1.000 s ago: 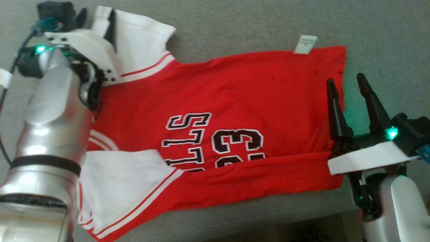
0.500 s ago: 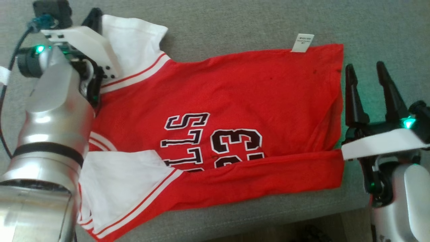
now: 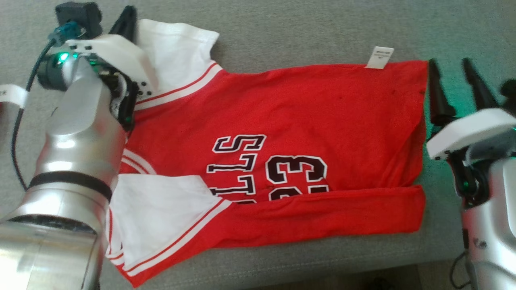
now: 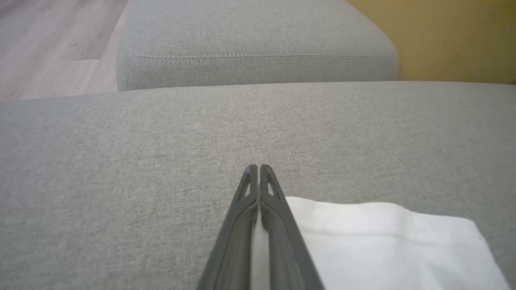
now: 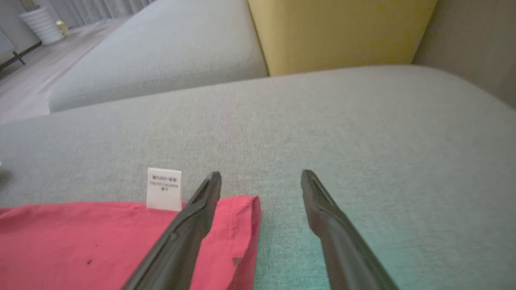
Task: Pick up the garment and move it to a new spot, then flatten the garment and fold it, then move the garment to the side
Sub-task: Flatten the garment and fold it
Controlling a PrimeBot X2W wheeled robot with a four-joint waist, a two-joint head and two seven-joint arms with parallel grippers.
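Note:
A red jersey, the garment (image 3: 302, 112), lies spread on the grey sofa cushion, with white sleeves, black lettering and its near edge folded up. My left gripper (image 3: 128, 16) is at the far left white sleeve. In the left wrist view it (image 4: 259, 166) is shut with a strip of the white sleeve (image 4: 383, 241) pinched between the fingers. My right gripper (image 3: 450, 66) stands open at the garment's far right corner. In the right wrist view it (image 5: 261, 175) has one finger over the red hem (image 5: 80, 241) and the other over bare cushion.
A white care label (image 3: 380, 56) sticks out from the garment's far edge. The cushion's front edge (image 3: 322, 266) runs close to the jersey's near side. Beyond lie another grey cushion (image 4: 258, 40), a yellow panel (image 5: 338, 32) and wooden floor (image 4: 48, 40).
My left gripper has shut on the white sleeve. My right gripper has moved away from me along the garment's right edge to its far corner and stays open. The head view has shifted slightly.

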